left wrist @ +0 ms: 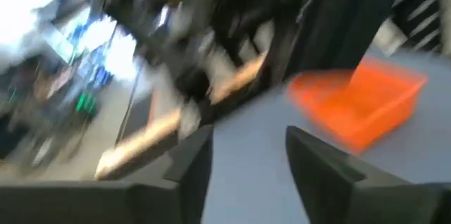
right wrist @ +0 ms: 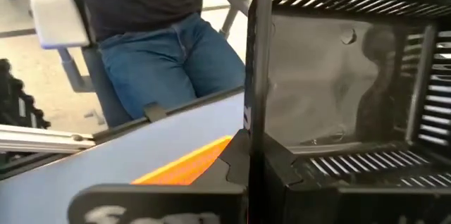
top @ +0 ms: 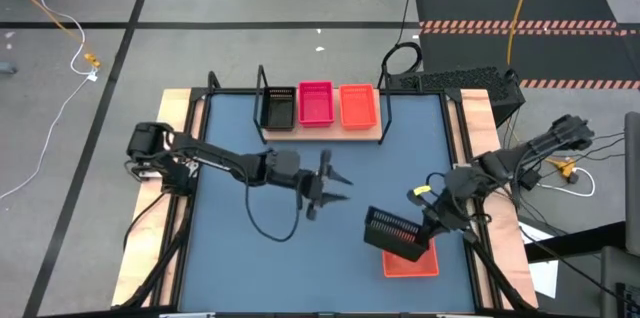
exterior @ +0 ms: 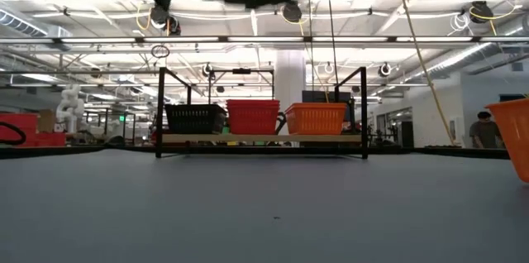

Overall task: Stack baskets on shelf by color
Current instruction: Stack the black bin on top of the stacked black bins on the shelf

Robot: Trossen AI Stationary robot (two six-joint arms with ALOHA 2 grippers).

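On the shelf (top: 322, 130) at the far edge a black basket (top: 279, 108), a pinkish-red basket (top: 316, 103) and an orange-red basket (top: 358, 105) stand side by side, as the low view also shows (exterior: 195, 118) (exterior: 253, 117) (exterior: 315, 118). My right gripper (top: 426, 226), near the table's right near corner, is shut on another black basket (top: 393, 229), held over an orange-red basket (top: 411, 262) that lies on the table. My left gripper (top: 334, 181) hovers open over the middle of the table, holding nothing. My right gripper pinches the black basket by one wall at its rim (right wrist: 258, 122), the wall running between the two fingers. The fingers come from the table's right side, slanting down. The basket is lifted clear and tilted above the orange-red basket (right wrist: 184, 166) on the table.
The blue tabletop (top: 260, 248) has wooden side rails (top: 150, 228). A person in jeans (right wrist: 169, 48) stands just beyond the table in the right wrist view. The shelf's black wire uprights (top: 262, 98) rise at its ends. The orange-red basket shows at the low view's right edge (exterior: 512, 135).
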